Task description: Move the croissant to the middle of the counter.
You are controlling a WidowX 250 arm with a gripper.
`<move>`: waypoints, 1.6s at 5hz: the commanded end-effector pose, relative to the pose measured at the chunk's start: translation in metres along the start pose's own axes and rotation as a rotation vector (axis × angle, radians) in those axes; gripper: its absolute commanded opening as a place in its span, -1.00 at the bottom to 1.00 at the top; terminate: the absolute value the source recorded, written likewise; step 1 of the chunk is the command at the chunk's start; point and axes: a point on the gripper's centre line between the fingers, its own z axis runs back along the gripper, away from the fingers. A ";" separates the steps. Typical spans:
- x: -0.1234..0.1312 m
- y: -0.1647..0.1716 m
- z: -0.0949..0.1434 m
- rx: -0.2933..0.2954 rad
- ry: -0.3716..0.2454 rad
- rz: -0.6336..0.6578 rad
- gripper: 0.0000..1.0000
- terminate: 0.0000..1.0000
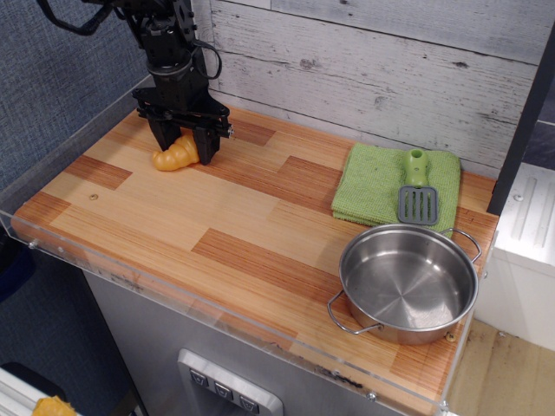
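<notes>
Grasp step: pincer (183,146) lowered astride the croissant (174,154), jaws apart, not yet clamped. Next: closing, lifting toward counter (251,217) middle.

A green cloth (381,182) lay folded at the far right of the table; a spatula (417,189) with a green handle and grey slotted blade rested on it, blade toward the front; just in front stood an empty steel pot (408,282), two-handled; behind ran a whitewashed plank wall (373,61).

glossy plastic croissant (176,155), striped wood counter (234,217), shiny steel pot (408,283)
</notes>
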 end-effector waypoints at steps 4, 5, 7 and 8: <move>0.024 0.002 0.076 -0.075 -0.150 0.001 -1.00 -1.00; 0.011 -0.011 0.084 -0.101 -0.153 -0.077 -1.00 -1.00; -0.031 -0.033 0.088 -0.158 -0.134 -0.167 -1.00 -1.00; -0.050 -0.051 0.087 -0.178 -0.120 -0.231 -1.00 -1.00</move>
